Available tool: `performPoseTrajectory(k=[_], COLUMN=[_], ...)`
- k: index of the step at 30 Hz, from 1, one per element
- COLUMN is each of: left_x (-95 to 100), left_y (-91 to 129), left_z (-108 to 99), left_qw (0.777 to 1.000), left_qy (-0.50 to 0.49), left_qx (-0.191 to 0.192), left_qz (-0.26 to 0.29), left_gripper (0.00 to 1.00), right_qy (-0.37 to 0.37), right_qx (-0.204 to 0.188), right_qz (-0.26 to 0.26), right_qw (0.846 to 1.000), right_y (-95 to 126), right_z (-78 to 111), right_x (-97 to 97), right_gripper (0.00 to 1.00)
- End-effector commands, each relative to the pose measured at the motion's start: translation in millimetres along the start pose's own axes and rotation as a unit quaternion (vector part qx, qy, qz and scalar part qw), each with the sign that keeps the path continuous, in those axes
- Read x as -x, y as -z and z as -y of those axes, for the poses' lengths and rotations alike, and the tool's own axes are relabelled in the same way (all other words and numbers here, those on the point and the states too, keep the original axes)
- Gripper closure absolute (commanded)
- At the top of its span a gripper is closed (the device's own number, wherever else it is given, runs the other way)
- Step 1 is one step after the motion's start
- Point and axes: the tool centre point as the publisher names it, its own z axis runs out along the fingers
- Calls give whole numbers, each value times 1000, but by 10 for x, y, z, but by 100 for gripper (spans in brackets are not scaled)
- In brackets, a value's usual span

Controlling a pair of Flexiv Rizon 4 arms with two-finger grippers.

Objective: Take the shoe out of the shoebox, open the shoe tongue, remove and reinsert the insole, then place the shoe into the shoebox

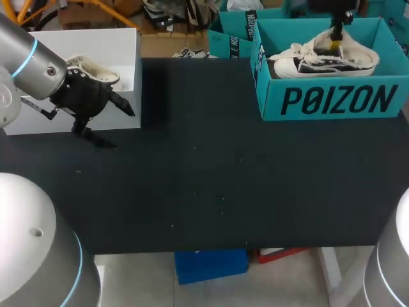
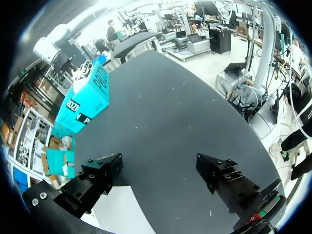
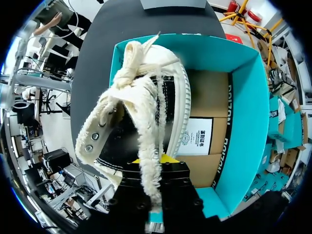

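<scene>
My right gripper [image 1: 335, 42] was clamped on the cream-and-black canvas shoe [image 1: 323, 61] inside the teal cardboard shoebox [image 1: 332, 101], so lowering it the rest of the way and letting go seemed wisest, while my left gripper [image 2: 158, 170] hung spread.

Even light from above in the head view. The matte black worktop [image 1: 211, 185] stays dark, with a soft shadow just beside the white box [image 1: 121, 51], whose walls are nearly washed out. The teal shoebox [image 1: 332, 99] is brightly lit. In the left wrist view, light flares white past the worktop's far edge and the surface takes a pale sheen. In the right wrist view, the cream shoe [image 3: 141, 102] is bright and the black right gripper [image 3: 156, 160] is in deep shade.
</scene>
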Motion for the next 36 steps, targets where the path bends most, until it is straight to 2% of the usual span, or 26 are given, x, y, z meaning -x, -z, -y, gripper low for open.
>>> performPoseTrajectory(k=[1, 6, 11, 36], left_x=[-15, -15, -15, -15], left_y=[-1, -1, -1, -1], left_z=[-2, -2, -2, -2], left_qw=[1000, 1000, 1000, 1000], left_qy=[-1, -1, -1, -1], left_qx=[1, 1, 1, 1], left_qz=[2, 2, 2, 2], left_gripper=[0, 0, 0, 0], right_qy=[-3, -9, -8, 18], right_qx=[5, 5, 6, 22], right_qz=[-8, -7, -5, -29], right_qw=[1000, 1000, 1000, 999], right_y=[0, 46, 38, -462], right_z=[111, 221, 227, 112], right_x=[25, 17, 29, 209], right_gripper=[100, 100, 100, 100])
